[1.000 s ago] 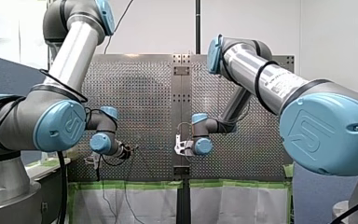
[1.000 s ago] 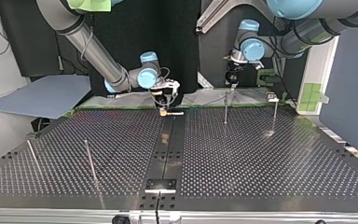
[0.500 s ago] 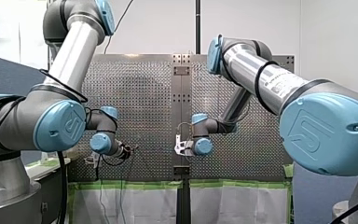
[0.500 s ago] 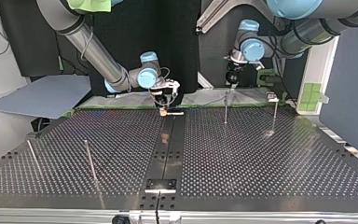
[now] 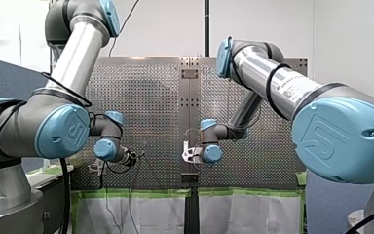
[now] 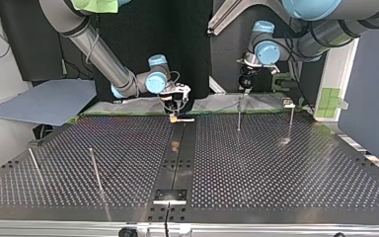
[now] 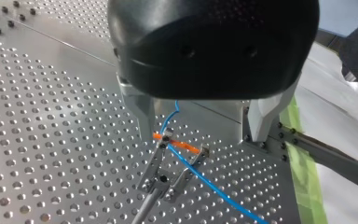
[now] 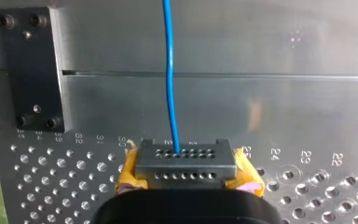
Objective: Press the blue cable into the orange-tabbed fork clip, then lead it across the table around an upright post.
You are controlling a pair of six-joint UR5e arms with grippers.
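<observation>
— Perforated bench (image 6: 276, 168), both arms low at its far edge in the top view. What have the jaws got?

— My left jaws stand wide open, metal fingers (image 7: 142, 116) astride the clip (image 7: 161, 179), holding nothing. My right jaws are closed on the cable (image 8: 169, 46) at its end, with a grey block (image 8: 184, 163) between yellow pads (image 8: 128, 175).

— And the cable itself?

— It leads away ahead of the right jaws. At the clip it passes between the prongs, crossing the orange tab (image 7: 179, 143). Whether it is fully seated I cannot tell.

— What could go wrong?

— If it only rests there, a pull from the right arm could lift it out. It also runs between the open fingers, so a sideways move could snag it. Slack might let it slip over a post (image 6: 239, 116) instead of round it.

— Surroundings?

— Thin posts stand well apart on the bench. Green tape (image 5: 141, 193) edges it, white sheeting (image 5: 141, 214) hangs below, and a grey board (image 6: 44, 101) lies at the top view's left.
</observation>
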